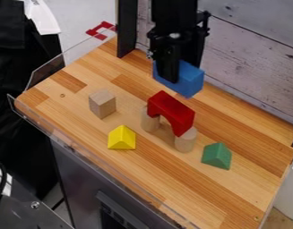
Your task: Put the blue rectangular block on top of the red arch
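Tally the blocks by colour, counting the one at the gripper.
Blue: 1, the blue block
Red: 1, the arch
Yellow: 1, a wedge
Green: 1, another wedge
Plain wood: 3, the cube, left cylinder, right cylinder
Total: 7

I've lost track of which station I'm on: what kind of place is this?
Probably a robotics lab's block-stacking bench: a wooden tabletop with a clear rim, a black robot arm over it, and toy blocks, including a red arch.

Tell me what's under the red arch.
A pale wooden cylinder stands beneath one end of the red arch, a second cylinder beneath the other, with tabletop showing between them. Their tops are hidden by the arch.
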Available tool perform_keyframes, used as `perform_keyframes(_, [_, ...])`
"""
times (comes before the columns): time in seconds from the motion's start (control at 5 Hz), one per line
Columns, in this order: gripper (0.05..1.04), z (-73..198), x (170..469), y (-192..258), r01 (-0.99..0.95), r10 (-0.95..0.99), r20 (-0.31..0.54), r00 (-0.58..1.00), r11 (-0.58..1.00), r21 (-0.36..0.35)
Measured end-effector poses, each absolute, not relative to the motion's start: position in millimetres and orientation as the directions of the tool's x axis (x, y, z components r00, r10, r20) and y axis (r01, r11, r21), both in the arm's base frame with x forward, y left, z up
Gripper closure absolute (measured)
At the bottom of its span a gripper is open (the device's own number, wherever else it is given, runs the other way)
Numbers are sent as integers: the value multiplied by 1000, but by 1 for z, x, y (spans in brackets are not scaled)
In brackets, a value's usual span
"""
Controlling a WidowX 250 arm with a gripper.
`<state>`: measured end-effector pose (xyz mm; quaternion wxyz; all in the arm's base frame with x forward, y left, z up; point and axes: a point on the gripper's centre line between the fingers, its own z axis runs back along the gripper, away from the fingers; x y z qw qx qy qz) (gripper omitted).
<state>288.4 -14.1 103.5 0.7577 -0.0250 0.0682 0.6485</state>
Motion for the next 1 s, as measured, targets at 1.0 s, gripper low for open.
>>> perform_keyframes(1.0, [521, 84, 273, -15, -980, 978, -155, 141, 160, 116])
